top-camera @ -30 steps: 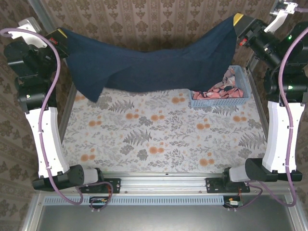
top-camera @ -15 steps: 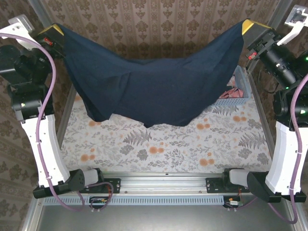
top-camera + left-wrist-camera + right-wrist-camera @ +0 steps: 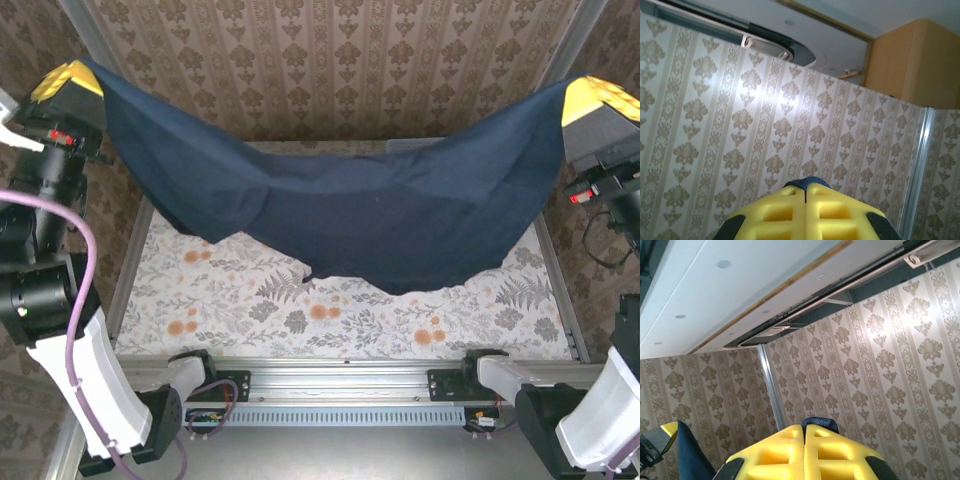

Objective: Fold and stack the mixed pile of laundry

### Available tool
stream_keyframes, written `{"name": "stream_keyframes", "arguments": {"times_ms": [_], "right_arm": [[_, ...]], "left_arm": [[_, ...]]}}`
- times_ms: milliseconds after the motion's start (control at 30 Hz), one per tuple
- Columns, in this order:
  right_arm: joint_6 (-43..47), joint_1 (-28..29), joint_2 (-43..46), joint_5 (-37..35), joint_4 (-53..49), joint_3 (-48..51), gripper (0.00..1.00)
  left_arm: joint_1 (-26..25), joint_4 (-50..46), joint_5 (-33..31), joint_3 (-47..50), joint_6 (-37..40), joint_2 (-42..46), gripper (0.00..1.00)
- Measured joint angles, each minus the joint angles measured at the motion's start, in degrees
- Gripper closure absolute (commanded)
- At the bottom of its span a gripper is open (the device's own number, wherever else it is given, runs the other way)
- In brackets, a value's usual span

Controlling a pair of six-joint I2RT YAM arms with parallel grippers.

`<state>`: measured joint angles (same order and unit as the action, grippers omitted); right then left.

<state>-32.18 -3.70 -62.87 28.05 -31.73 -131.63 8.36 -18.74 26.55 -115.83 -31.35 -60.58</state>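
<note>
Top external view: your T-shirt point(image 3: 370, 215) hangs spread above the tabletop point(image 3: 240, 300) — held high to open flat for folding.
Left pincer point(image 3: 68, 80): closed on one shirt edge.
Right pincer point(image 3: 592, 100): closed on the opposite edge.

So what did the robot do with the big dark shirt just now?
The left gripper and right gripper rose and spread apart, lifting the dark shirt higher and stretching it wider above the table. Both stayed shut on its ends.
</note>
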Motion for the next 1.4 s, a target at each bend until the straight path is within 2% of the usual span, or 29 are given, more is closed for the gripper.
{"name": "stream_keyframes", "arguments": {"times_ms": [100, 233, 400, 567, 600, 633, 667, 733, 767, 833, 900, 1000, 1067, 1133, 1267, 1400], "right_arm": [[-1.6, 0.0, -0.3, 0.3, 3.3, 3.7, 1.00], [-4.9, 0.3, -4.6, 1.8, 9.4, 11.7, 1.00], [-5.6, 3.3, -19.1, 0.2, 14.9, 18.4, 1.00], [-5.1, 7.0, -38.2, -2.0, 18.6, 17.0, 1.00], [-4.8, 7.8, -42.6, -2.4, 19.1, 15.2, 0.94], [-4.4, 8.4, -46.9, -2.7, 19.6, 13.3, 0.75], [-4.2, 9.1, -51.6, -3.0, 19.9, 10.6, 0.48], [-3.8, 9.8, -60.7, -3.6, 19.3, 3.3, 0.12], [-3.6, 10.1, -65.9, -3.8, 18.0, -2.1, 0.00], [-3.0, 10.5, -74.4, -4.3, 14.1, -12.4, 0.00], [-1.8, 10.5, -79.6, -4.7, 9.0, -19.8, 0.00], [1.6, 10.7, -79.5, -6.0, 1.8, -21.4, 0.00], [4.3, 11.0, -75.6, -7.2, -0.1, -16.8, 0.00], [6.8, 12.0, -68.3, -8.9, -1.0, -7.1, 0.00], [10.0, 15.6, -48.7, -12.5, 1.5, 19.3, 0.00], [11.1, 19.1, -32.6, -15.1, 4.6, 40.2, 0.02]], "left_arm": [[0.0, 0.6, -0.4, 1.2, 0.0, 0.2, 1.00], [0.0, 1.9, -2.3, 8.8, 0.0, -1.1, 1.00], [0.1, 2.6, -7.3, 18.6, 0.6, -10.7, 1.00], [0.4, 2.8, -10.8, 21.0, 1.3, -26.3, 1.00], [0.4, 3.0, -11.5, 21.0, 1.4, -29.3, 0.76], [0.4, 3.4, -12.2, 21.0, 1.8, -31.6, 0.31], [0.4, 3.8, -13.0, 20.8, 2.2, -34.4, 0.01], [0.4, 2.2, -14.0, 17.3, 2.7, -40.3, 0.00], [0.4, 0.7, -14.3, 13.9, 3.0, -44.0, 0.00], [0.4, -2.0, -14.7, 8.1, 3.9, -49.9, 0.00], [0.4, -3.3, -15.1, 7.2, 4.4, -52.0, 0.00], [0.4, -2.9, -15.7, 12.5, 4.8, -49.4, 0.00], [0.4, -2.6, -16.1, 17.4, 5.0, -45.9, 0.01], [0.4, -2.0, -16.5, 22.2, 5.4, -42.0, 0.06], [0.4, -0.7, -16.8, 30.7, 6.1, -35.8, 0.17], [0.4, 0.9, -17.0, 38.5, 6.1, -34.6, 0.22]]}}
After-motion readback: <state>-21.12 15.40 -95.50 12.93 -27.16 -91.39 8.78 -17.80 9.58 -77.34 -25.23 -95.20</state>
